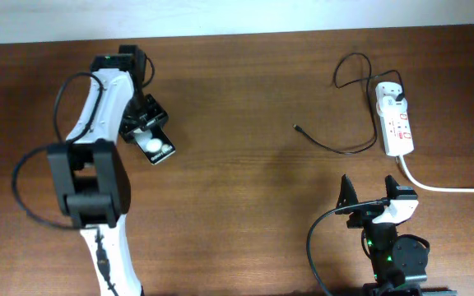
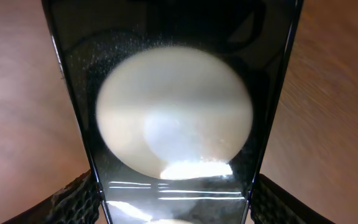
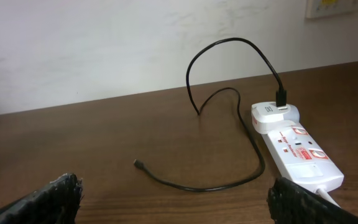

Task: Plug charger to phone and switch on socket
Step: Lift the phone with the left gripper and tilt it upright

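The phone (image 1: 156,146) is in the air over the left of the table, its glossy black face showing two white round spots. My left gripper (image 1: 142,129) holds it by its far end. In the left wrist view the phone (image 2: 173,124) fills the gap between the fingers (image 2: 174,208), and both pads touch its side edges. The charger, a thin black cable (image 1: 336,148), runs from a white plug adapter (image 1: 389,94) in the socket (image 1: 399,130) to a loose tip (image 1: 296,127). My right gripper (image 1: 370,194) is open and empty, near the front edge. The right wrist view shows the tip (image 3: 138,163), the cable (image 3: 229,186) and the socket (image 3: 300,152) ahead of the open fingers (image 3: 173,205).
The socket's thick white cord (image 1: 447,188) runs off the table's right side, just beyond my right gripper. A white wall (image 3: 104,43) stands behind the table's far edge. Brown wood table (image 1: 237,205).
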You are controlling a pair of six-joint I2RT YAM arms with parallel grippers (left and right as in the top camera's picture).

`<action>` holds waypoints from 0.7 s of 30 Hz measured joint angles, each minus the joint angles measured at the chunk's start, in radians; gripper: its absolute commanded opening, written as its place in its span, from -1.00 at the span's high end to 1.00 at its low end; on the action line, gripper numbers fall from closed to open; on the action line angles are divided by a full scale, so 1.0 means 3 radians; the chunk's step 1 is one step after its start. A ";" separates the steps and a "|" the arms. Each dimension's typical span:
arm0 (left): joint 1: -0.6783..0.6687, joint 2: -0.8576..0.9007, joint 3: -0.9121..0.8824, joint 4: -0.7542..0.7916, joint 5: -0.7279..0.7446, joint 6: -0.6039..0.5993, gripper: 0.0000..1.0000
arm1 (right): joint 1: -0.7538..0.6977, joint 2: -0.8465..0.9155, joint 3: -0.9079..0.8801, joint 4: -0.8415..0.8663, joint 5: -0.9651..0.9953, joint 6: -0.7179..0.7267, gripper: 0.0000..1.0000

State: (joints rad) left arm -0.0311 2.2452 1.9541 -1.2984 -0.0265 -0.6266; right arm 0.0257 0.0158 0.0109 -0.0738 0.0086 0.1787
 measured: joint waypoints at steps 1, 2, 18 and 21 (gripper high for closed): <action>0.0000 -0.0137 0.0000 -0.0050 -0.0001 0.0008 -0.18 | 0.0000 0.0000 0.0000 0.0000 0.0000 -0.0001 -0.97; 0.0000 -0.0243 0.0000 -0.0074 -0.0001 0.0009 -0.18 | 0.0000 0.0000 0.0000 0.0001 0.0000 0.0000 -0.97; 0.0000 -0.1795 0.0000 -0.0871 0.0051 0.0010 -0.19 | 0.0000 0.0000 0.0000 0.0001 0.0000 0.0000 -0.97; 0.0000 -0.2012 0.0000 -0.1052 0.0109 0.0009 -0.18 | 0.0000 0.0000 0.0000 0.0001 -0.0001 -0.0001 -0.97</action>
State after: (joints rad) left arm -0.0311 1.6417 1.9541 -1.6138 0.0063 -0.6239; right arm 0.0257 0.0158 0.0109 -0.0734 0.0082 0.1783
